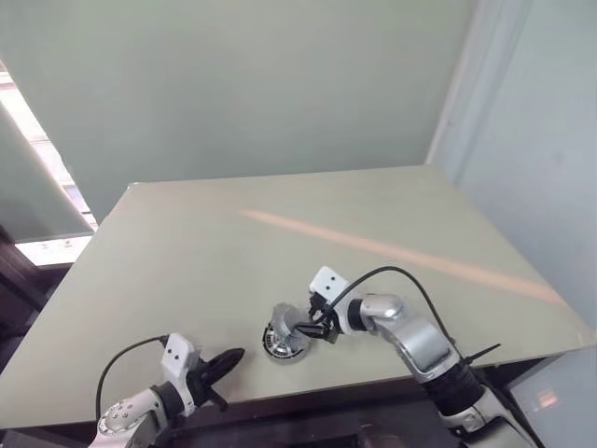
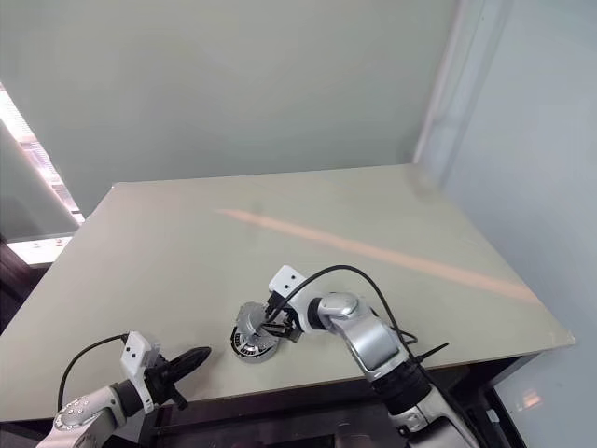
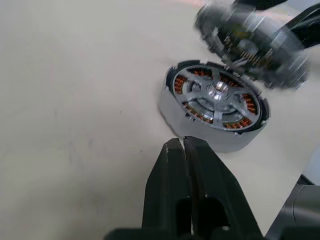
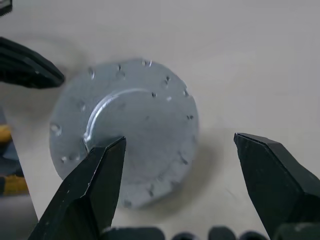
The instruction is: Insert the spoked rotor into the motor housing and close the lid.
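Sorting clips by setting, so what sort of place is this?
Probably a lab or test room: a plain table against bare walls, holding just a motor housing with its spoked rotor seated and the lid.

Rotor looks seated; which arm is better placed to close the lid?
Right. Its gripper is open and has let go of the shiny silver round lid tilted just above the copper-wound motor housing. The left gripper is shut, empty, off to the side.
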`<act>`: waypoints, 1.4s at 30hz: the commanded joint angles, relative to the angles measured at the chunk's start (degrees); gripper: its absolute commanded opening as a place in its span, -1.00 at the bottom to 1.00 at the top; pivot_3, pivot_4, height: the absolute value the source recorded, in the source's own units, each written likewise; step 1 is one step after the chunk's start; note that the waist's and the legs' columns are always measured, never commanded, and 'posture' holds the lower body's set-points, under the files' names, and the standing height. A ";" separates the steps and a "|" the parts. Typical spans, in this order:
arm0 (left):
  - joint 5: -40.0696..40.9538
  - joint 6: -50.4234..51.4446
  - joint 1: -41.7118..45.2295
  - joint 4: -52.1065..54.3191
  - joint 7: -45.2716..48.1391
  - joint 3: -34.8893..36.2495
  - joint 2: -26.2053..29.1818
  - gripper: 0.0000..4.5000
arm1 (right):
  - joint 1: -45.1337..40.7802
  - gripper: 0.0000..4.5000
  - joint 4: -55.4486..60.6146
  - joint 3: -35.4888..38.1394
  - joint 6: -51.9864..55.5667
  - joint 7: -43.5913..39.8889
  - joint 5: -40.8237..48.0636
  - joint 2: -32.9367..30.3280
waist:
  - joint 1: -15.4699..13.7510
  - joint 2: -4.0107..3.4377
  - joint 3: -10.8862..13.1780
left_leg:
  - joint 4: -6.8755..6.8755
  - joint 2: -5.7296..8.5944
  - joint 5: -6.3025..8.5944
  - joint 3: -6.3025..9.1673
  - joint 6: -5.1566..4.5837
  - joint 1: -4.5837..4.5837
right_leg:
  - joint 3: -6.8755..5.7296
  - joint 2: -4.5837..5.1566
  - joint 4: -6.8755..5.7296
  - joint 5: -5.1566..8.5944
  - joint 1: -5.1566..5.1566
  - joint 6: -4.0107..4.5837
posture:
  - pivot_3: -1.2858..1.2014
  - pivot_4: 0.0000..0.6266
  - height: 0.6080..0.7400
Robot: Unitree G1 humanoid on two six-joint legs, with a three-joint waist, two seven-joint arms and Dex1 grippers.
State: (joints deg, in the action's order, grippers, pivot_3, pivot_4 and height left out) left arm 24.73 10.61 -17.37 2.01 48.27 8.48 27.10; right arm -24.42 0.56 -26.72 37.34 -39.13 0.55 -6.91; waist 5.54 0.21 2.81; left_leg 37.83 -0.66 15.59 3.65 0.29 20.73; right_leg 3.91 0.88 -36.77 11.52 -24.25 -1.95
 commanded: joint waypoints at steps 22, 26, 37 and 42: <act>0.26 -0.85 0.73 2.02 0.26 0.07 -0.02 -0.99 | -3.96 0.70 -11.82 6.06 -13.81 -19.20 11.43 -2.26 | 0.04 -0.01 0.00 | 0.02 0.02 0.00 0.00 0.00 -0.02 | 0.00 0.00 0.00 0.00 0.06 0.00 | 0.03 -1.00 1.00; 0.26 -0.86 0.83 1.86 0.59 -0.03 0.09 -0.99 | -4.54 0.70 -14.70 6.02 -16.22 -20.77 11.29 -1.61 | 0.04 -0.01 0.01 | 0.00 0.01 0.00 0.00 0.00 -0.03 | 0.00 -0.03 -0.01 0.00 0.06 0.00 | 0.03 -1.00 1.00; 0.26 -0.81 0.10 2.13 1.41 0.49 0.63 -0.99 | -7.52 0.70 -23.54 5.00 -23.50 -21.56 8.40 1.05 | -0.01 -0.02 0.01 | 0.03 0.01 0.00 -0.01 0.00 -0.03 | 0.01 -0.02 -0.01 0.00 0.08 0.00 | 0.03 -1.00 1.00; 0.27 -0.80 -0.18 2.28 1.48 0.67 0.87 -0.99 | -8.28 0.70 -26.57 4.23 -25.53 -21.94 6.92 1.57 | -0.01 -0.02 0.01 | 0.02 0.01 0.00 -0.01 0.00 -0.04 | 0.02 -0.02 -0.01 0.00 0.08 0.00 | 0.03 -1.00 1.00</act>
State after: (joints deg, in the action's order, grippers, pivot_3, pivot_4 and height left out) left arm 24.64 10.59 -17.74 2.82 49.28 8.09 27.18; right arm -31.02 -26.01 -22.35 13.35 -60.50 7.78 -5.75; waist 5.52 0.19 2.82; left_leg 37.85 -0.65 15.59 3.65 0.29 20.69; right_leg 3.92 0.86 -36.78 11.51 -24.17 -1.96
